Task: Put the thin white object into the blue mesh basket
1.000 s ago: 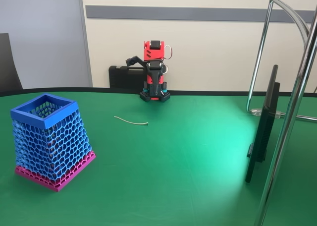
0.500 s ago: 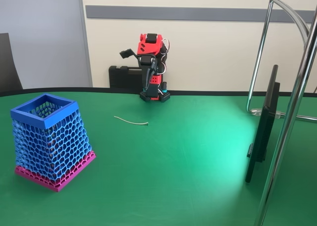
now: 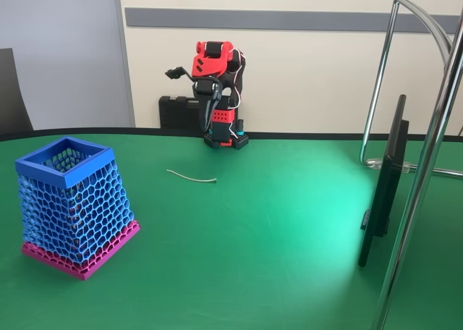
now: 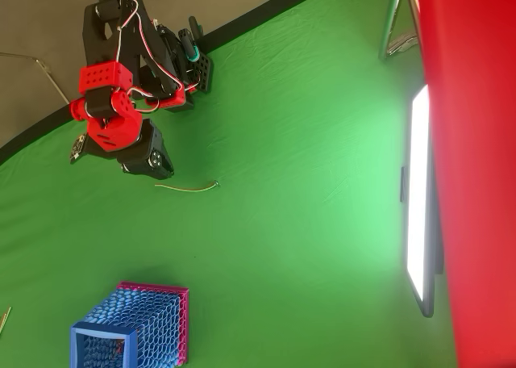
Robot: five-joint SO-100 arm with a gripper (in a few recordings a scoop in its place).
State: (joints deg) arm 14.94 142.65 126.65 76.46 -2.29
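Note:
The thin white object point(image 3: 192, 176) lies flat on the green table, slightly curved, in front of the arm's base; from above the thin white object point(image 4: 186, 187) sits just below the arm. The blue mesh basket point(image 3: 66, 204) stands upright on its pink base at the near left, well apart from the cord, and shows at the lower left as the basket point(image 4: 133, 329) in the overhead view. My red and black gripper point(image 3: 188, 97) is raised high over the base at the table's far edge, its black camera bracket sticking out left, holding nothing. From above, the gripper point(image 4: 117, 160) hangs on the base's side of the cord.
A dark monitor point(image 3: 383, 185) stands edge-on at the right, beside a chrome tube frame point(image 3: 427, 156). A black case point(image 3: 181, 113) sits behind the arm against the wall. Open green table point(image 3: 275, 229) lies between cord and basket.
The arm has lifted and swung its gripper up and to the left in the fixed view. Cord and basket have not moved.

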